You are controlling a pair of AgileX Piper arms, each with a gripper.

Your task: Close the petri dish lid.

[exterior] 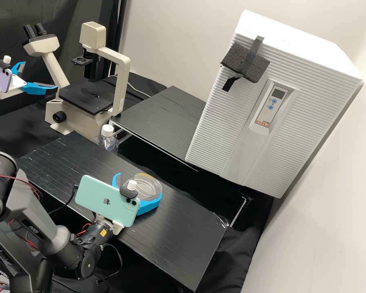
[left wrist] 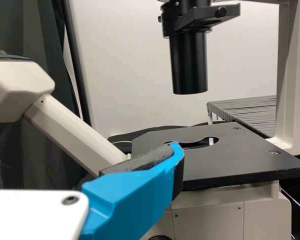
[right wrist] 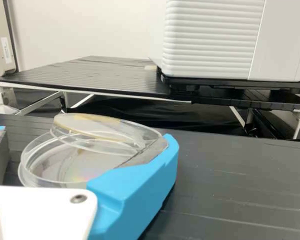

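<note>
In the high view my right gripper (exterior: 139, 185) is low over the front bench, its fingers apart on either side of the clear petri dish (exterior: 145, 188). From the right wrist view, the same gripper (right wrist: 85, 140) has one finger against the dish side and the other with a gap to it. The lid (right wrist: 105, 129) sits tilted over the dish base (right wrist: 55, 161), one side raised; its edge by the finger's grey pad is partly hidden. My left gripper (exterior: 40, 75) is open and empty beside the microscope, away from the dish. One finger of that gripper (left wrist: 82, 152) shows near the microscope stage.
Around the dish extends the black front bench (exterior: 191, 228). Behind stand a clear bottle (exterior: 107, 138) with a white cap, a rear black platform (exterior: 162, 118) and a large white incubator (exterior: 215, 126). The microscope (exterior: 87, 95) is at the back left.
</note>
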